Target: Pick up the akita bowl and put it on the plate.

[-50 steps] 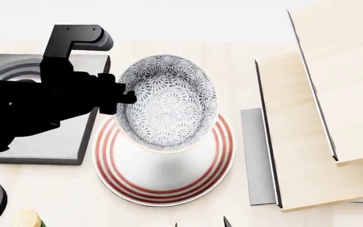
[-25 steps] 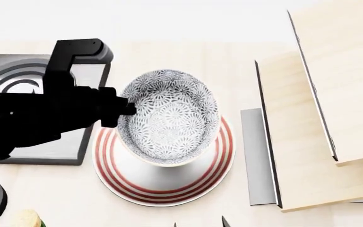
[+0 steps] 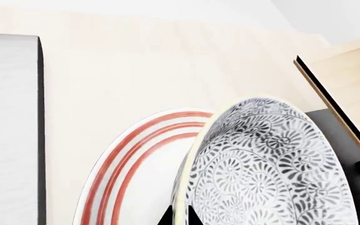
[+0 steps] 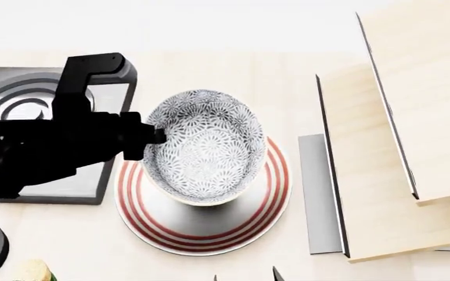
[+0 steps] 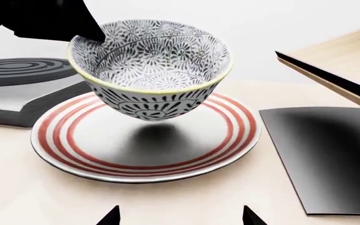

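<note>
A pale wooden tabletop (image 4: 233, 70) fills the scene, with light wood panels (image 4: 397, 146) edged in black rising at the robot's right and a dark stove burner (image 4: 21, 99) with raised rings at its left.

The left gripper (image 4: 156, 136) is closed on the near-left rim of the bowl (image 4: 203, 146), one black fingertip (image 3: 166, 216) outside the wall and the other inside it. The bowl hangs above the plate (image 4: 201, 225), slightly tilted. The right gripper (image 5: 178, 216) shows only as two dark fingertips set well apart, open and holding nothing, near the plate's front edge.

Only the right wrist view settles the height: the bowl's foot (image 5: 148, 115) is clear of the plate (image 5: 146, 159), with a soft shadow beneath it. From the head camera the bowl simply overlaps the plate. The left wrist view sees into the open bowl (image 3: 267, 168) from close, beside the plate's red rings (image 3: 120, 164).

The bowl is deep, round, glossy ceramic, covered inside and out with dense grey-black flower patterns under a pale rim. The plate is flat, white and wider, ringed with thin red circles. A smooth dark grey flat sheet (image 5: 320, 157) lies just beside it.
</note>
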Robot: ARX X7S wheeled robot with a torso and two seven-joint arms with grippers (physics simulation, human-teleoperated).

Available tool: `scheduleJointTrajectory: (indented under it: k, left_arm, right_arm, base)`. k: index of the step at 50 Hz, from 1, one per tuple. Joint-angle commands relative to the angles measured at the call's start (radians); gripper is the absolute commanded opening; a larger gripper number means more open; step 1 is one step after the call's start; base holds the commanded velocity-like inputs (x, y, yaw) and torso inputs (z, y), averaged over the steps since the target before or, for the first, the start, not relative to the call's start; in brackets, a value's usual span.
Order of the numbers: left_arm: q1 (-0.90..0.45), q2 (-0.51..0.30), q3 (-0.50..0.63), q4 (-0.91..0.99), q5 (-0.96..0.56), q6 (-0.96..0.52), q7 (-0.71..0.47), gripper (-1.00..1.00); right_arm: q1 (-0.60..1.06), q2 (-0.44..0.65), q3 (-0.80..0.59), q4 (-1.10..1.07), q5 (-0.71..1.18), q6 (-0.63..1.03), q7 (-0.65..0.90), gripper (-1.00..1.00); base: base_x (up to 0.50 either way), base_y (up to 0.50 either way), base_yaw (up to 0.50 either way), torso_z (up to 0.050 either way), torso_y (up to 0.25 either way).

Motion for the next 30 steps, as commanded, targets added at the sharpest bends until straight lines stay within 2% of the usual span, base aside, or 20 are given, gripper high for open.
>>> scheduleJointTrajectory:
  k: [1, 18, 30]
  left_arm:
    - [-0.038, 0.035, -0.021, -0.111, 0.008, 0.067, 0.018, -1.00]
    - [-0.015, 0.053, -0.052, -0.116, 0.066, 0.061, 0.048, -1.00]
    - [-0.002, 0.058, -0.135, -0.120, 0.147, 0.052, 0.043, -1.00]
  right_arm:
    - [-0.011, -0.003, -0.024, 0.055, -0.010, 0.065, 0.018, 1.00]
    - [-0.004, -0.008, -0.025, 0.082, 0.000, 0.044, 0.008, 1.00]
    - [-0.007, -0.007, -0.031, 0.078, 0.001, 0.046, 0.008, 1.00]
  base:
    - [0.00, 0.00, 0.00, 0.000, 0.000]
    - [0.00, 0.00, 0.00, -0.001, -0.002]
    - [0.00, 0.00, 0.00, -0.002, -0.003]
